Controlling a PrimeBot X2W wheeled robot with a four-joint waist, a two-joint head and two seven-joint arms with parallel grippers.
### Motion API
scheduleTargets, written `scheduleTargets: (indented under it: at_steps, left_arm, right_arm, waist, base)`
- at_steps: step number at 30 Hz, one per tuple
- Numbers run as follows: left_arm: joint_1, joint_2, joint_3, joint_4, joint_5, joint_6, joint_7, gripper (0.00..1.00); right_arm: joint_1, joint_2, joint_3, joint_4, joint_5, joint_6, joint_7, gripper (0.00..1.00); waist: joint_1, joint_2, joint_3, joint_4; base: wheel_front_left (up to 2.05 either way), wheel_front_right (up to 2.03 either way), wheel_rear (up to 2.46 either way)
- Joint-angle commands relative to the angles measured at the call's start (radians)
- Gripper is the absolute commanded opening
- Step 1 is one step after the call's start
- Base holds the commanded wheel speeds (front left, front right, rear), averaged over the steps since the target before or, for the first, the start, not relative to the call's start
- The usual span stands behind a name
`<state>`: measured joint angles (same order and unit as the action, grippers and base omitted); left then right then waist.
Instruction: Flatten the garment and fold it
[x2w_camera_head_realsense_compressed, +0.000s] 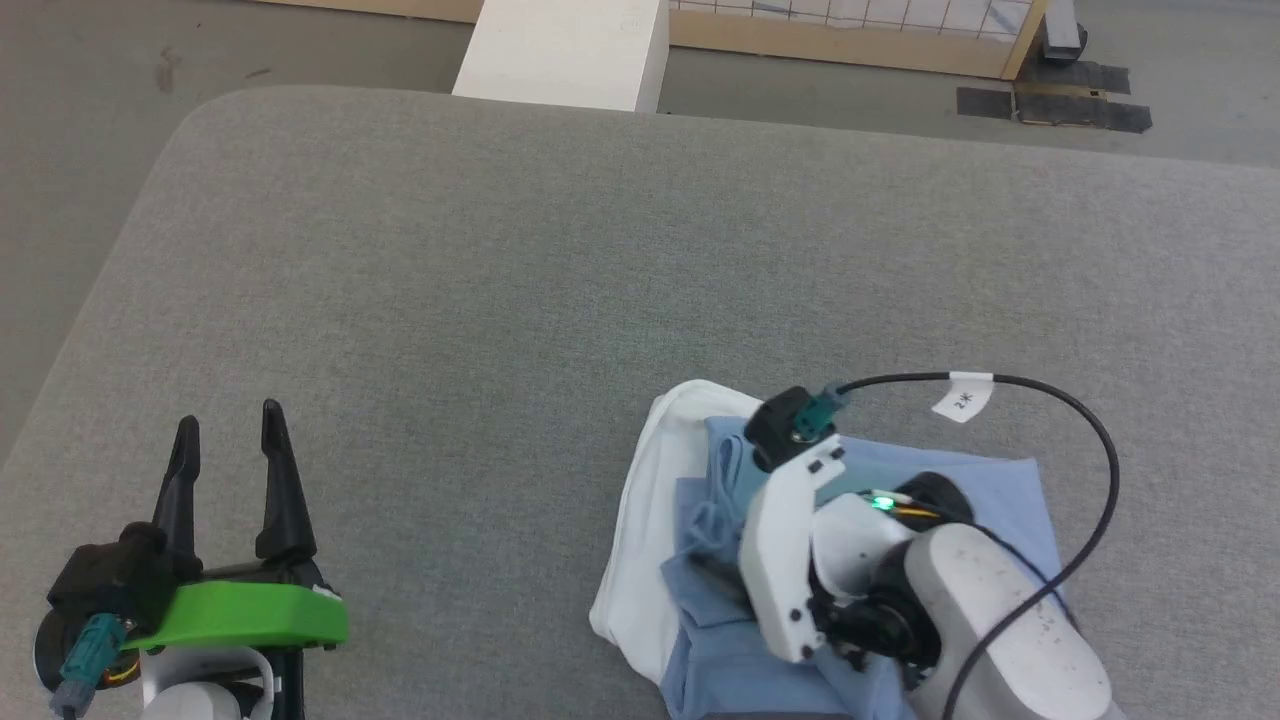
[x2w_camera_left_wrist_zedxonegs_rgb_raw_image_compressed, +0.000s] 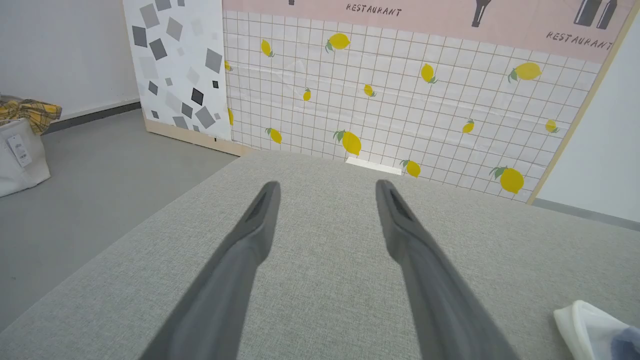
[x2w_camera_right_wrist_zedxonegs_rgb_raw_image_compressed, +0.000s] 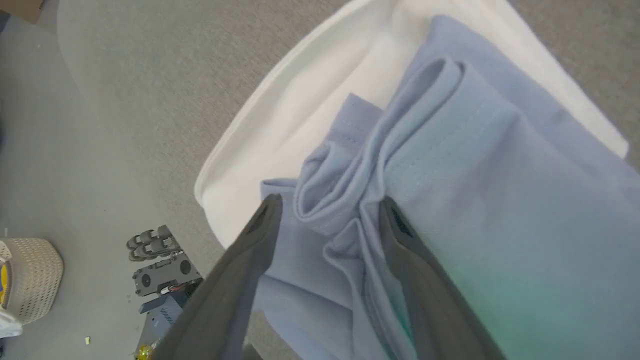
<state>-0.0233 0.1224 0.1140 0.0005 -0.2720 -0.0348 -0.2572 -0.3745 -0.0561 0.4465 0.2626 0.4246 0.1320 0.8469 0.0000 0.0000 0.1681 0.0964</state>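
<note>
One light blue garment (x2w_camera_head_realsense_compressed: 1000, 490) of soft cloth is seen folded into a compact bundle, white fabric showing along its edge, at the near right of the grey fabric-covered table (x2w_camera_head_realsense_compressed: 500, 300). A bunched ridge is straddled by the right gripper (x2w_camera_right_wrist_zedxonegs_rgb_raw_image_compressed: 327, 205), whose fingers stand apart. That ridge is best smoothed flat without the fold being dragged open. The left gripper (x2w_camera_head_realsense_compressed: 230, 425) is held spread wide, well apart.
</note>
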Motion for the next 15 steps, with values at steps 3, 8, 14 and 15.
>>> scheduleTargets:
  at_steps: [3, 8, 14, 15]
  left_arm:
    - [-0.012, -0.007, 0.004, 0.006, 0.013, -0.009, -0.005, 1.0]
    - [-0.003, -0.001, 0.017, 0.001, 0.022, -0.011, -0.005, 1.0]
    - [0.015, 0.006, 0.03, -0.017, 0.03, -0.013, -0.005, 1.0]
    - [0.018, 0.006, 0.031, -0.02, 0.031, -0.014, -0.005, 1.0]
  right_arm:
    - [-0.04, 0.005, 0.062, -0.035, 0.105, -0.001, -0.033, 1.0]
    - [-0.067, 0.006, 0.1, -0.118, 0.226, -0.001, -0.097, 1.0]
    - [-0.054, -0.025, -0.064, -0.208, 0.114, -0.001, -0.175, 1.0]
    - [-0.042, -0.041, -0.1, -0.218, 0.076, -0.001, -0.177, 1.0]
  waist:
    - [0.0, 0.0, -0.009, -0.006]
    - [0.0, 0.0, -0.033, -0.039]
    - [0.0, 0.0, -0.058, -0.092]
    - [0.0, 0.0, -0.061, -0.099]
  base:
    - [0.0, 0.0, 0.0]
    - [0.0, 0.0, 0.0]
    - [0.0, 0.0, 0.0]
    - [0.0, 0.0, 0.0]
